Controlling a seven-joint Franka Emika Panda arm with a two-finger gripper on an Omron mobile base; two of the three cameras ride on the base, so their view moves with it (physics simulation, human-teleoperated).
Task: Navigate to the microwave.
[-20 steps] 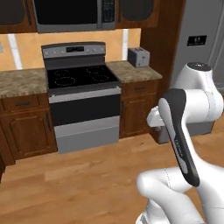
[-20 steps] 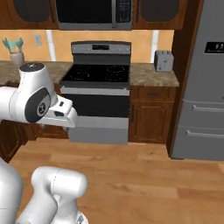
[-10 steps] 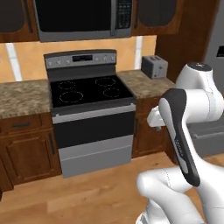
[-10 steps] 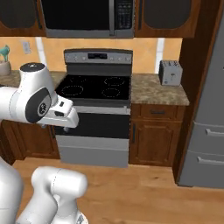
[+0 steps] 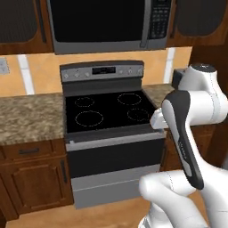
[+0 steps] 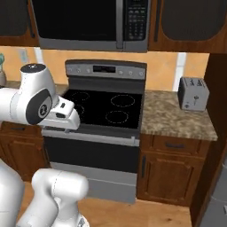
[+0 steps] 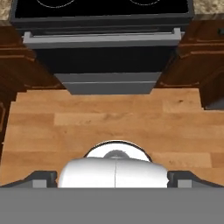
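The microwave (image 5: pixel 102 22) hangs above the stove between dark wood upper cabinets, straight ahead and close. It is a wide steel box with a dark glass door, a vertical grey handle and a black keypad (image 5: pixel 159 18) on its right. From the right base view the microwave (image 6: pixel 88 22) fills the upper left. My arm is folded in front of the stove, with the hand (image 6: pixel 66 116) pointing down at the floor. My gripper (image 7: pixel 113 178) is open, its two dark tips set wide apart with nothing between them.
A steel stove (image 5: pixel 107 111) with a black four-ring cooktop stands under the microwave, its oven front (image 7: pixel 105 43) just ahead. Granite counters (image 5: pixel 26 118) flank it; a grey toaster (image 6: pixel 193 94) sits on the right one. Wood floor (image 7: pixel 109 113) lies below my hand.
The base has driven forward, so the whole picture has shifted: microwave and stove loom larger and nearer. The arm keeps its folded pose.
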